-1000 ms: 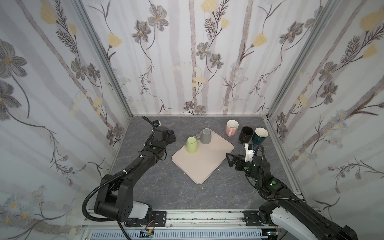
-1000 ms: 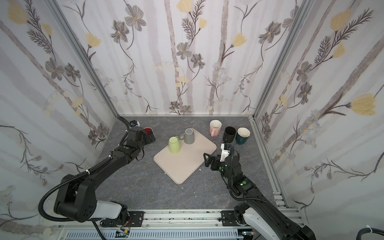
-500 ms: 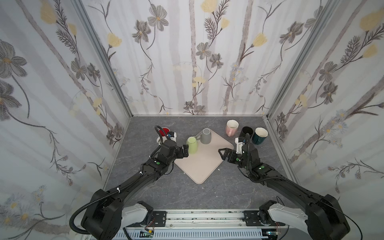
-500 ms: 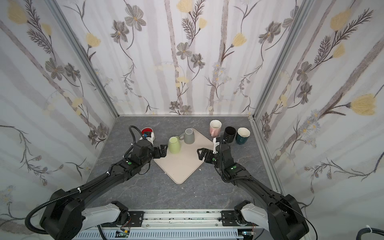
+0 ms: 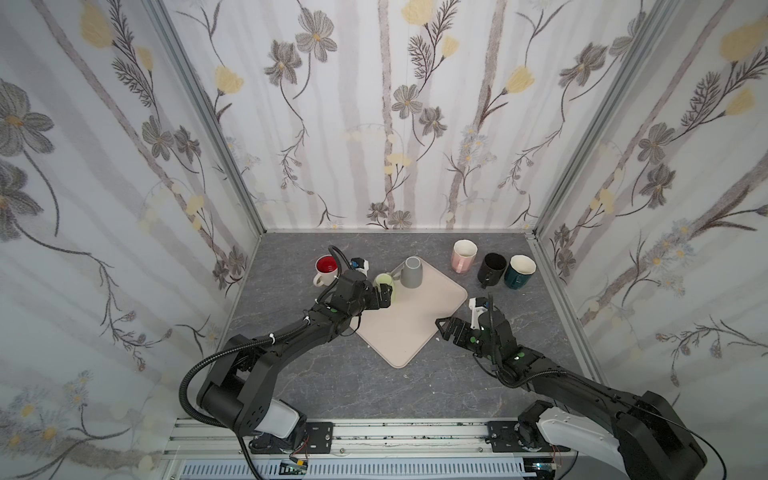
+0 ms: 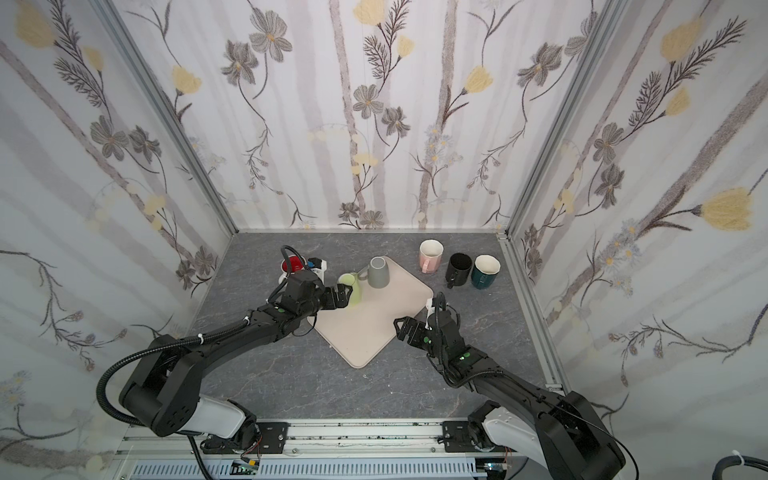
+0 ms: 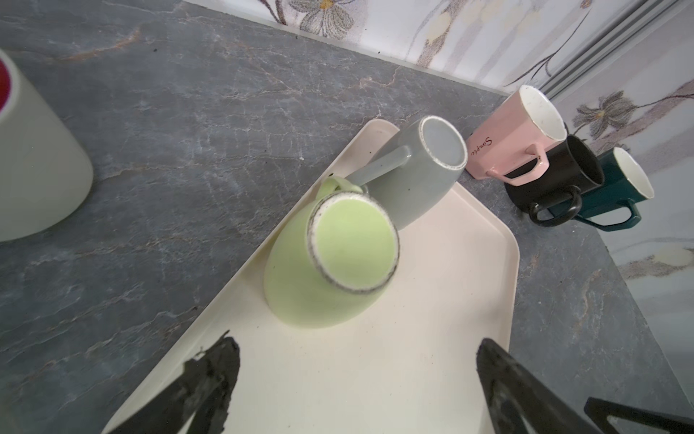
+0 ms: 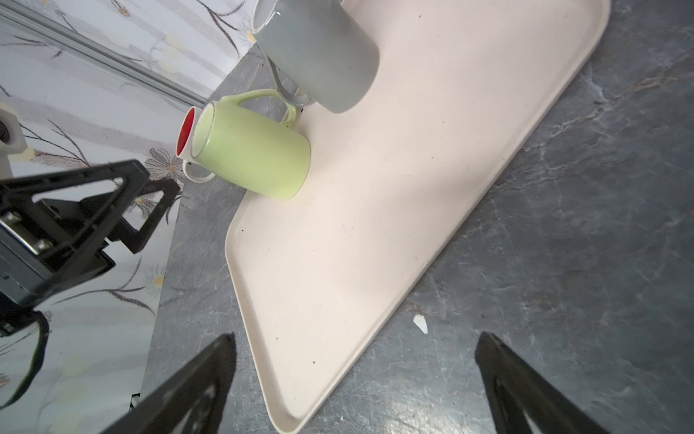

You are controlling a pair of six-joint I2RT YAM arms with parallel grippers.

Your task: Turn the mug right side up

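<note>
Left gripper [image 5: 383,296], jaws spread and empty, faces the green mug [image 7: 332,263], which sits upside down at the tray's [image 5: 415,332] edge, probably lining up to straddle it. Right gripper [image 5: 443,328], also released, hovers by the opposite edge. Versus 0.5 s earlier, left has closed in and right has backed off.

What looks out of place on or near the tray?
The green mug and grey mug stand upside down on the beige tray, their handles crossing. A small white fleck lies on the table beside it.
</note>
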